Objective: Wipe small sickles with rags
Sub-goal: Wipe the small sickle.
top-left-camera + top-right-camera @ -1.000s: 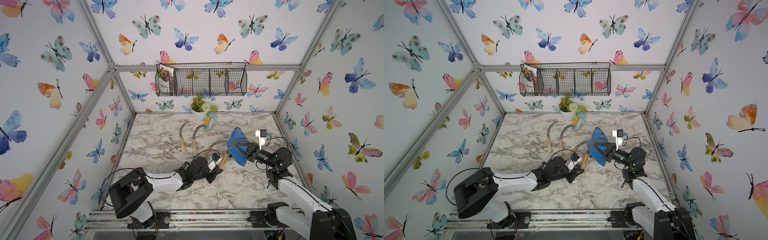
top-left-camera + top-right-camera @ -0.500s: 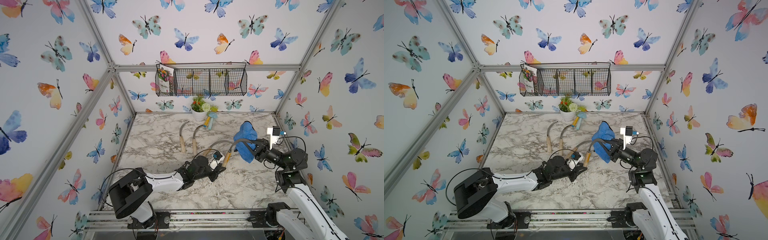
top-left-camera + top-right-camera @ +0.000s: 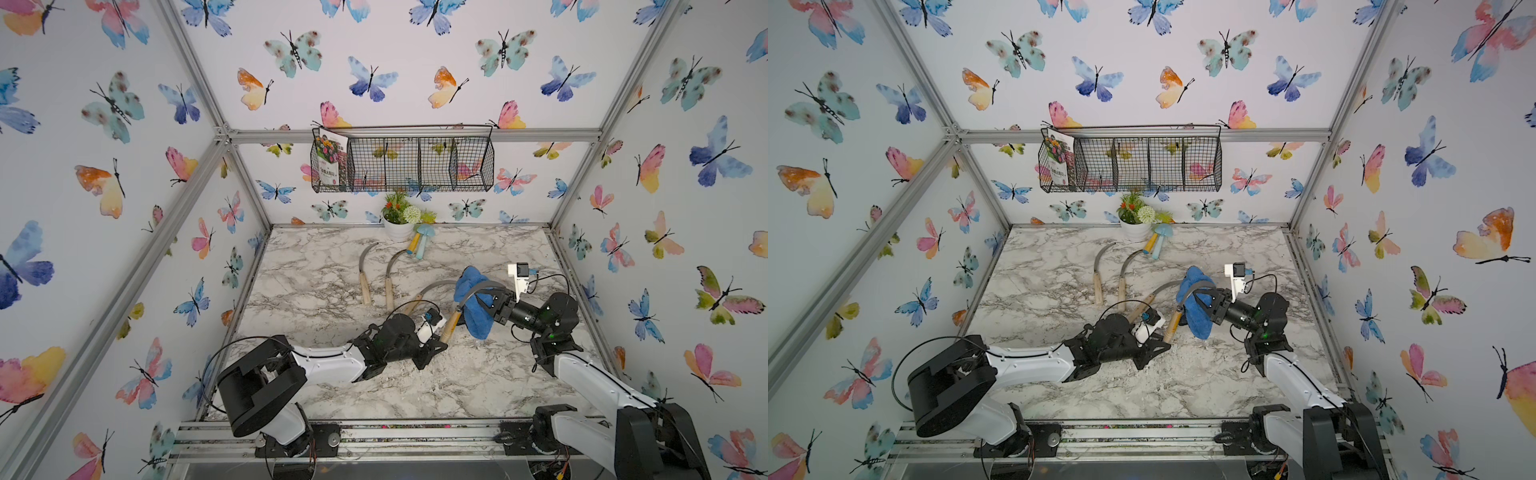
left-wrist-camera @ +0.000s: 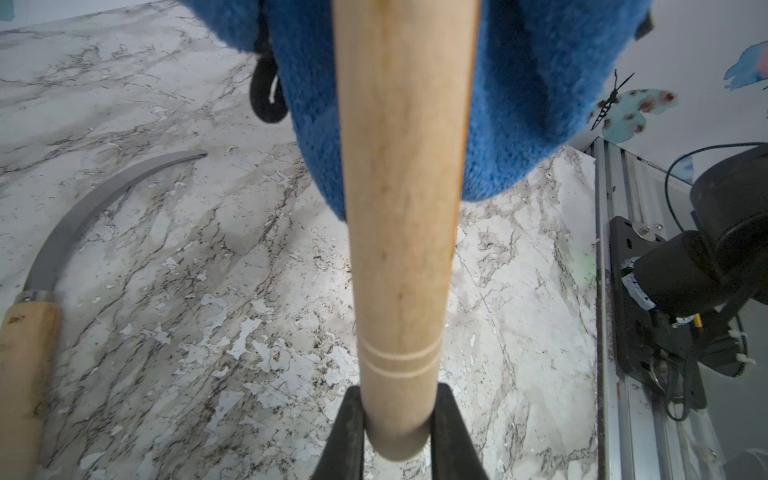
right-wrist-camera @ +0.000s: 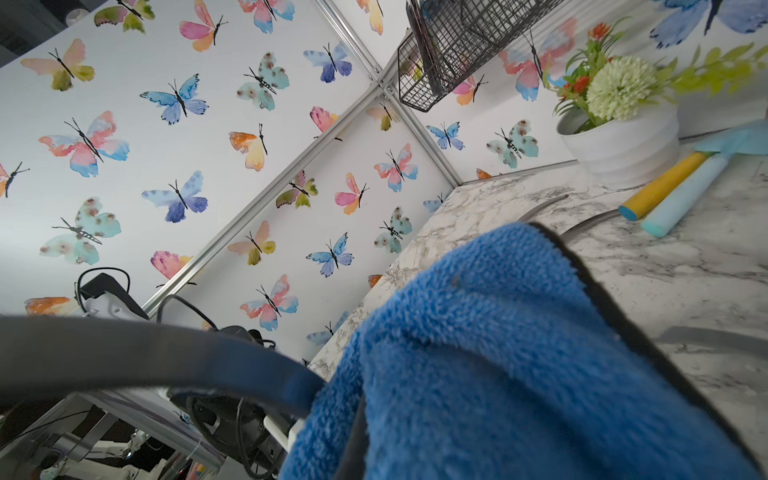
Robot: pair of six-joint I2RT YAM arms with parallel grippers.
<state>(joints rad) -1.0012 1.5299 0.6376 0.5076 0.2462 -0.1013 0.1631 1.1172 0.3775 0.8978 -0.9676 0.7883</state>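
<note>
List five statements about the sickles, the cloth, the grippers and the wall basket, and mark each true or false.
1. The left gripper is shut on the wooden handle of a sickle. True.
2. The right gripper is open and empty. False: it is shut on the blue cloth.
3. All four sickles lie on the table. False: one is in the left gripper; the three other sickles lie on the table.
4. In both top views the held sickle's blade curves across the blue cloth. True.
5. The wire basket on the back wall is empty. False: a flower-printed packet stands in one end compartment.
</note>
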